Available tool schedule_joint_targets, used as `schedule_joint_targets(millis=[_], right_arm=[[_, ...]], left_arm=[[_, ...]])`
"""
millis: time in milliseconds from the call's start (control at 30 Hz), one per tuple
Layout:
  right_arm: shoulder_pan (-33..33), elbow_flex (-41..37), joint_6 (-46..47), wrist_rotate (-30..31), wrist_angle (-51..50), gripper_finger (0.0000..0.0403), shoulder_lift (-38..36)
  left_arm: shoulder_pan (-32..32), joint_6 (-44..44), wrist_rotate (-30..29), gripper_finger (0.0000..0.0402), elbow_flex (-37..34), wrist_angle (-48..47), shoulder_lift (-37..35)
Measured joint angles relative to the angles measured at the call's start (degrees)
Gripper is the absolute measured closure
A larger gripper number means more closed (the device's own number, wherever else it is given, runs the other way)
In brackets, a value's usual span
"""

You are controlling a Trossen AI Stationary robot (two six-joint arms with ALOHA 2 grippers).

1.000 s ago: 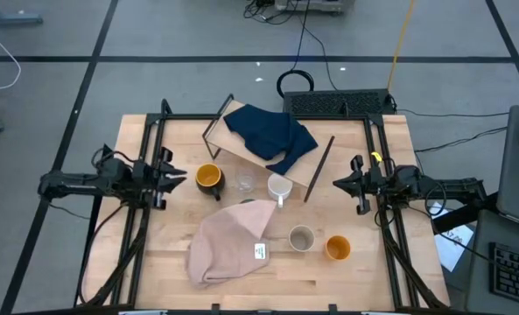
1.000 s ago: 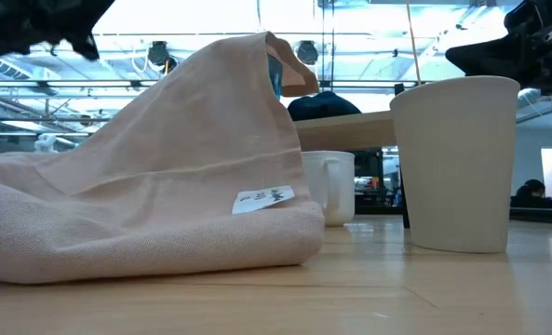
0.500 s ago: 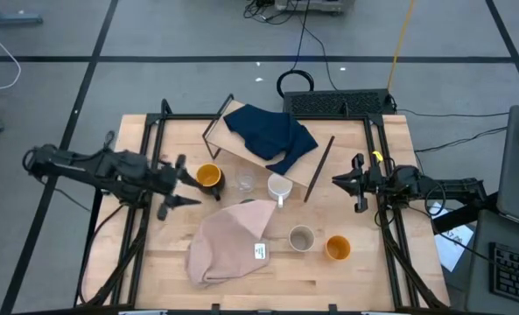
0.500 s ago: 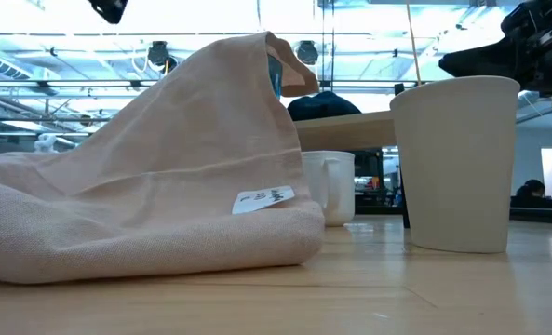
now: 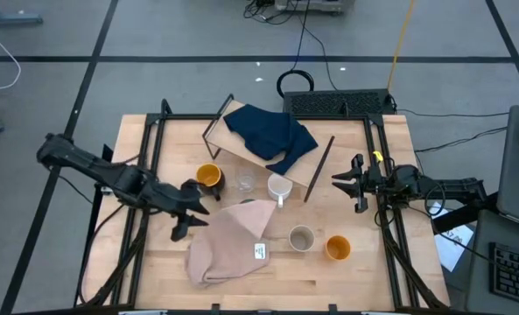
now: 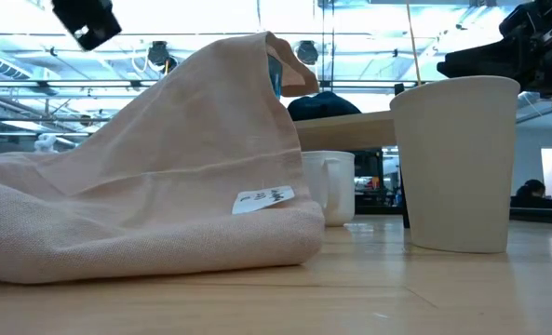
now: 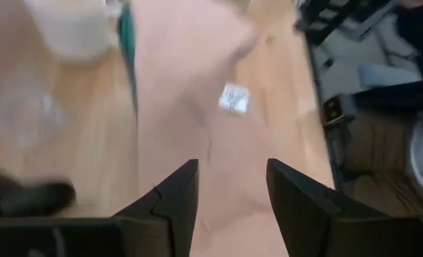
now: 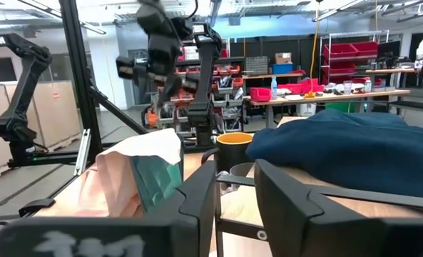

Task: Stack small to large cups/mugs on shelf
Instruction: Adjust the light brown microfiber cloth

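High view, five cups [image 5: 302, 238] showing, two cloths [image 5: 229, 240], one shelf [image 5: 268, 149]

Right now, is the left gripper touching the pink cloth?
No. In the high view the left gripper sits at the edge of the pink cloth, but the low view shows a gap plainly.

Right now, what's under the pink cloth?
A teal tumbler stands under the pink cloth, propping it up like a tent; only a strip of its side shows. Anything else beneath is covered.
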Motion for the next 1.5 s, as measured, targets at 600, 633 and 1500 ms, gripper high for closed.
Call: schedule_joint_targets(millis=[600, 633, 1500], right_arm=[[0.0, 0.0, 0.02, -0.17, 0.0, 0.0305, 0.02], [0.0, 0.01, -0.09, -0.17, 0.0, 0.0305, 0.01], [0.02, 0.02, -1.89, -0.17, -0.4, 0.0305, 0.0]], left_arm=[[-3.51, -11.03, -9.59, 0.0243, 0.0, -7.54, 6.95], [-3.53, -11.05, -10.34, 0.0243, 0.0, -7.68, 6.99], [-2.22, -12.31, -11.34, 0.0243, -0.02, -6.58, 19.14]])
